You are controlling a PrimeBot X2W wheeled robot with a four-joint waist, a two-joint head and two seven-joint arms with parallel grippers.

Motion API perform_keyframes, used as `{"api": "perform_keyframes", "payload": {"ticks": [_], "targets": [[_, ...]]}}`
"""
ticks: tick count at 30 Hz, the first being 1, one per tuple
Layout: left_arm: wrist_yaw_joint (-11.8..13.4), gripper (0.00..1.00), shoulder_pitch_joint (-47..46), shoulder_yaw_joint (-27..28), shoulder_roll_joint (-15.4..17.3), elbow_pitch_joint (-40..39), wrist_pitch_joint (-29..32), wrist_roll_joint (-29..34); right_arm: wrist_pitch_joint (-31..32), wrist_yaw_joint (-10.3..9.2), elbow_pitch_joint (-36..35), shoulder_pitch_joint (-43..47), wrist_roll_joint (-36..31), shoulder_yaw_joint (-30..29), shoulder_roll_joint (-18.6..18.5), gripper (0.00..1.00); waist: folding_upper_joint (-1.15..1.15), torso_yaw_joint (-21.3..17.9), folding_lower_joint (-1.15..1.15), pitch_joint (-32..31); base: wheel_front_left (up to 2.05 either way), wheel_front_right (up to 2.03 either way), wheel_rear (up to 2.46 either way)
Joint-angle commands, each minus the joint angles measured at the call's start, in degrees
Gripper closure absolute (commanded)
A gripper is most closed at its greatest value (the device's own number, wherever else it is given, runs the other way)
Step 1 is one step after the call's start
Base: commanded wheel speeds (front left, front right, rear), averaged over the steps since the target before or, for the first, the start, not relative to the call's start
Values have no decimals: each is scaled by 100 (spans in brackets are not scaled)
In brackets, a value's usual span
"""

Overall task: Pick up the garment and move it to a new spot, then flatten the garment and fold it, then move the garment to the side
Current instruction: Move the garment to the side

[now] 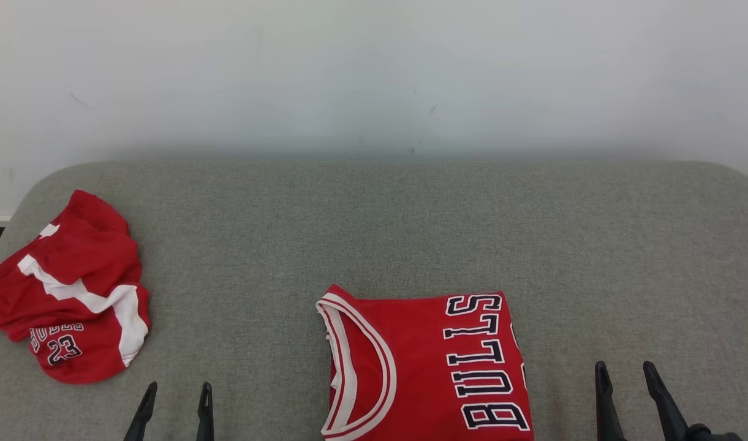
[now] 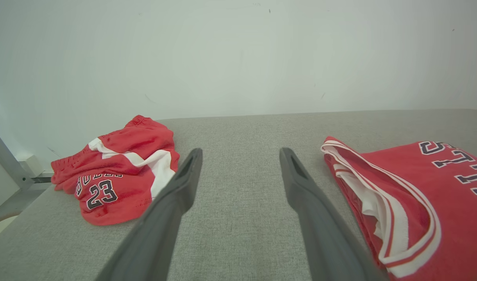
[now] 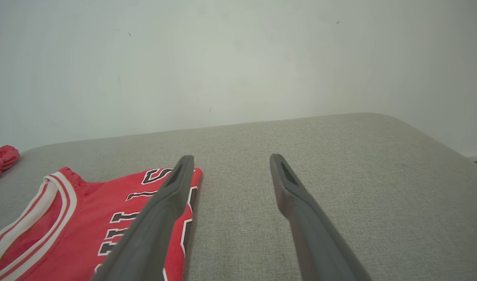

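While the jersey (image 1: 423, 367) lies folded, left end effector (image 1: 179, 388) and right end effector (image 1: 624, 366) gape empty.

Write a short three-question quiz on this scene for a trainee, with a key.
1. True or false: in the head view, the folded jersey lies between the left gripper and the right gripper.
2. Where are the crumpled shorts on the grey padded surface? A) at the robot's left, apart from the jersey; B) at the robot's right; C) on top of the jersey.
3. Fill in: both grippers are ___ and hold nothing.

Key: 1 true; 2 A; 3 open.
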Motion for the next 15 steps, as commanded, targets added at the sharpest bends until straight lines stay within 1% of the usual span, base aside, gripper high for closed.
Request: {"api": "perform_keyframes", "payload": {"ticks": [1, 15], "targets": [[-22, 0, 68, 5, -11, -12, -17, -14, -24, -12, -3, -2, 19, -5, 13, 0, 0, 2, 0, -3, 0, 0, 0], [-26, 0, 68, 26, -37, 6, -17, 0, -24, -12, 21, 2, 1, 23, 13, 0, 0, 13, 0, -11, 0, 0, 0]]}}
